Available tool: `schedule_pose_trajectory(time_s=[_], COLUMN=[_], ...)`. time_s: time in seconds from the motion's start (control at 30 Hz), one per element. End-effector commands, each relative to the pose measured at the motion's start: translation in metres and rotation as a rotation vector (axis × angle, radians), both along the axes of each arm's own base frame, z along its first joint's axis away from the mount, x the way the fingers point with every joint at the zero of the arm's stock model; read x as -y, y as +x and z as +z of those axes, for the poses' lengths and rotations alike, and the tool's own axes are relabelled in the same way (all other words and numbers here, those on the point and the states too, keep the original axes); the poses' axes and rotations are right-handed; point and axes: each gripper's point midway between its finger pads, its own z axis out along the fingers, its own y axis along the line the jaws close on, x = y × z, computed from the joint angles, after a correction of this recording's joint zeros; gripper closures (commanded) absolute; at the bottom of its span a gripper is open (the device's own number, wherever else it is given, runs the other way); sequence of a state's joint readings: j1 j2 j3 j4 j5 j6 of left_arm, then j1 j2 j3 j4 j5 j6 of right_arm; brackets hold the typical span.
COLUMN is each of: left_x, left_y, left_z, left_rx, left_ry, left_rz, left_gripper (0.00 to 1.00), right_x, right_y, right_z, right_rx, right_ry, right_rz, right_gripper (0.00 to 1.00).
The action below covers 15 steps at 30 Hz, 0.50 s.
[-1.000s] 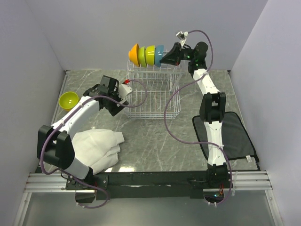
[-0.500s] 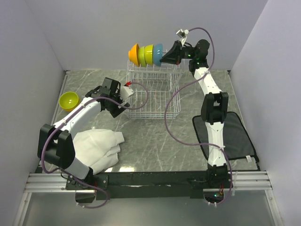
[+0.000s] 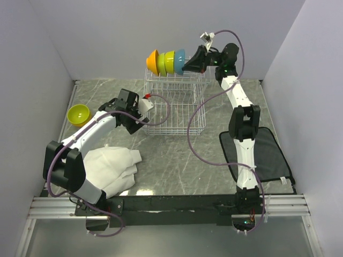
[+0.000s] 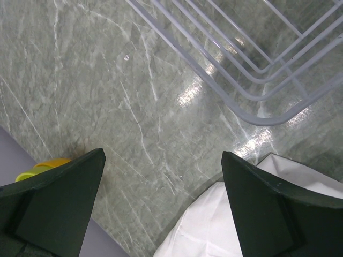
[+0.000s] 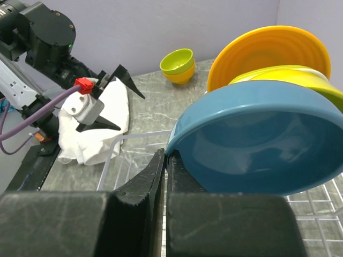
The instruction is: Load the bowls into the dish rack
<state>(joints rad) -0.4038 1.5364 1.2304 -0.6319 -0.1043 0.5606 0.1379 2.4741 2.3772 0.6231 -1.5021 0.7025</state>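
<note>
— Left gripper [image 4: 162, 160] is beside the white wire dish rack [image 3: 167, 133], jaws apart, empty.
— Why's the right gripper [image 5: 165, 155] pinching the round blue plastic bowl [image 5: 257, 139]?
— To set it in the rack with the other bowls.

One white wire dish rack [image 3: 170, 110]. Six bowls in all. Four nested sideways over the rack's far edge: one orange bowl [image 3: 153, 62], two lime bowls [image 3: 167, 62], one blue bowl [image 3: 181, 58]. One stacked pair [image 3: 78, 114] well left of the rack, lime over orange. One white cloth [image 3: 111, 167] near-left of the rack; one black mat [image 3: 268, 152] right of it.
</note>
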Motion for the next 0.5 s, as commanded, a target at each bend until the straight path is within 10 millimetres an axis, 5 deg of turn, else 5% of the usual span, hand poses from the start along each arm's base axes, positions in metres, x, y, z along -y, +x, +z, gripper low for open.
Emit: schedule_pose_trajectory(time_s=[0.0,0.47], left_x=[0.005,0.021], left_y=[0.007,0.007], left_z=[0.003,0.003], left_rx=[0.027,0.027], left_ry=[0.006,0.033], left_rz=[0.001,-0.031], left_gripper=[0.03,0.03], right_x=[0.002,-0.001], right_y=[-0.019,-0.009], right_z=[0.002,-0.015], right_rx=[0.11,0.114], right_ry=[-0.054,-0.051], right_rz=[0.124,0.125], right_gripper=[1.0,1.0])
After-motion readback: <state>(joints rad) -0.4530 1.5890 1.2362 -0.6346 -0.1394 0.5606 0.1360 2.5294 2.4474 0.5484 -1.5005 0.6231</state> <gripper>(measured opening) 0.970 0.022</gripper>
